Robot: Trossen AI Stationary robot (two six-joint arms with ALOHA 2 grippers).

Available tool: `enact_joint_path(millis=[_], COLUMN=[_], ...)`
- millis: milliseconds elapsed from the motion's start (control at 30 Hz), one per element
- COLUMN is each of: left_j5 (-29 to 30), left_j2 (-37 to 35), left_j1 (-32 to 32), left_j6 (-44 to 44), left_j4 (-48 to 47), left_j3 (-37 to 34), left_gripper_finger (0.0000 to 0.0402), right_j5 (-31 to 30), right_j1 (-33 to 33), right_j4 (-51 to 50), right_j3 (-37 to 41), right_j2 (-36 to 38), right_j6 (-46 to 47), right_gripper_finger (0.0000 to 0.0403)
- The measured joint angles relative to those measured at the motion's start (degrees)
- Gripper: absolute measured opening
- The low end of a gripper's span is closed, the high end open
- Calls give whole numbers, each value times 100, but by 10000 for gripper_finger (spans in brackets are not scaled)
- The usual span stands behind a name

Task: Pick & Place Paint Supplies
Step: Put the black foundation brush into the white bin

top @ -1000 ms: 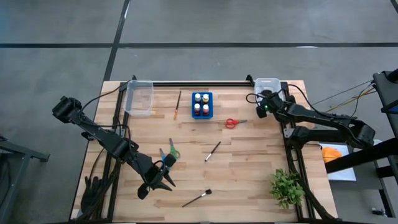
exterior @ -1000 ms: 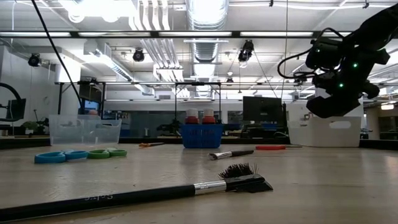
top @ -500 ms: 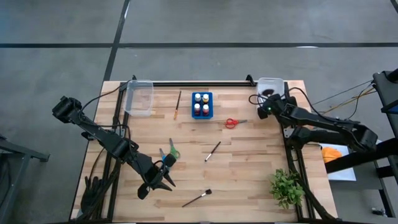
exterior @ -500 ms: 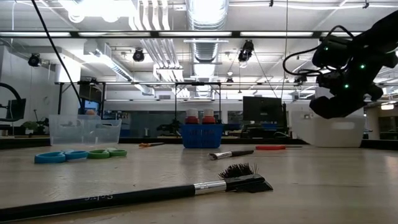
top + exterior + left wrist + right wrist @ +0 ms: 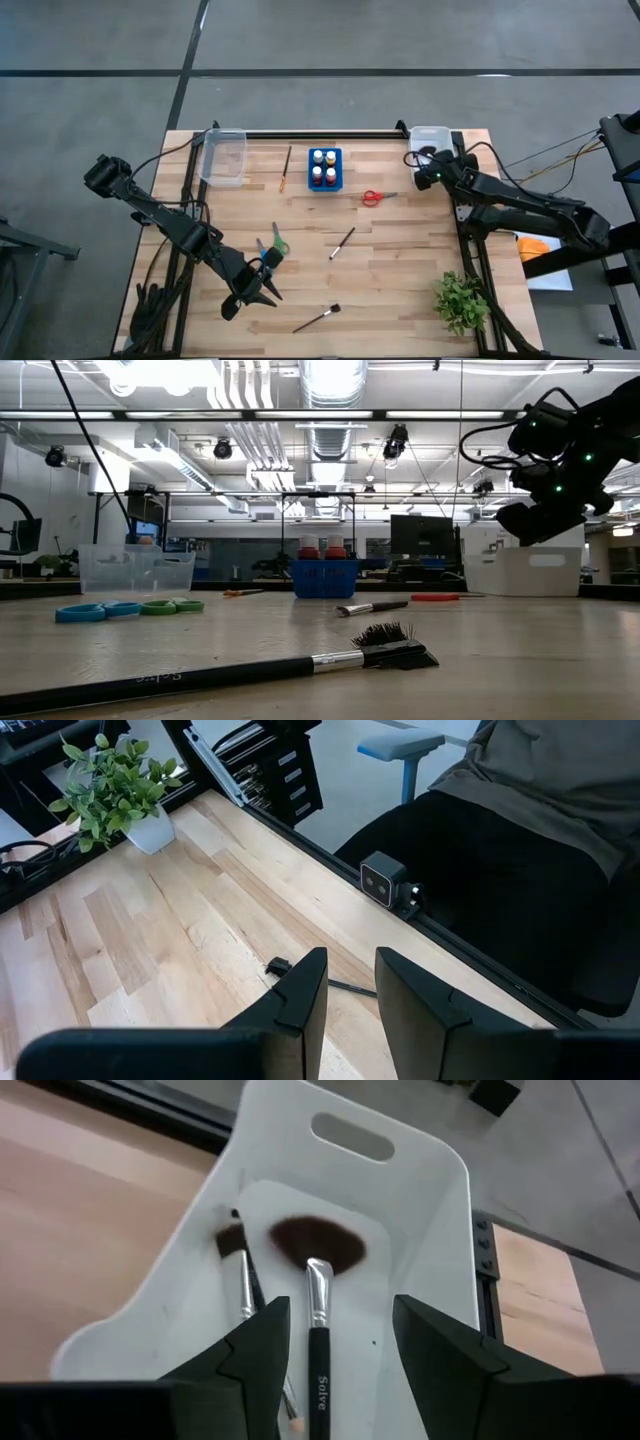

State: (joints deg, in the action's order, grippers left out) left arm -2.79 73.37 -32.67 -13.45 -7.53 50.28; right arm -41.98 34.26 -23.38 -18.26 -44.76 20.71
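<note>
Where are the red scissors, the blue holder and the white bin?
red scissors [image 5: 373, 197], high view, on the handles.
blue holder [image 5: 324, 169], high view, on its centre.
white bin [image 5: 430, 1165], right wrist view, on its rear wall.

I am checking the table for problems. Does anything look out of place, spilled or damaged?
Nothing stands out. Brushes and scissors lie loose on the table, bottles stand upright in the blue holder, three brushes lie in the white bin, nothing spilled.

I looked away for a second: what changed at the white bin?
The right gripper opened over the white plastic bin, letting go a black-handled fan brush, which now lies inside it, and the arm drew back slightly. The left gripper and the table items stayed put.
</note>
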Motion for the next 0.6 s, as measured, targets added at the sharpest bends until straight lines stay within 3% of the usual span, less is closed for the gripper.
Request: enact_joint_path(millis=[200,600], left_j5=[0,0], left_j2=[1,-1], left_j1=[-2,-2], left_j6=[0,0], left_j4=[0,0], left_j3=[0,0], left_gripper_finger=[95,95], right_j5=[90,1016], right_j1=[-254,-1301], right_j4=[16,345], right_j3=[0,-4], right_j2=[259,722], right_j6=[-122,-434], right_gripper_finger=[178,178])
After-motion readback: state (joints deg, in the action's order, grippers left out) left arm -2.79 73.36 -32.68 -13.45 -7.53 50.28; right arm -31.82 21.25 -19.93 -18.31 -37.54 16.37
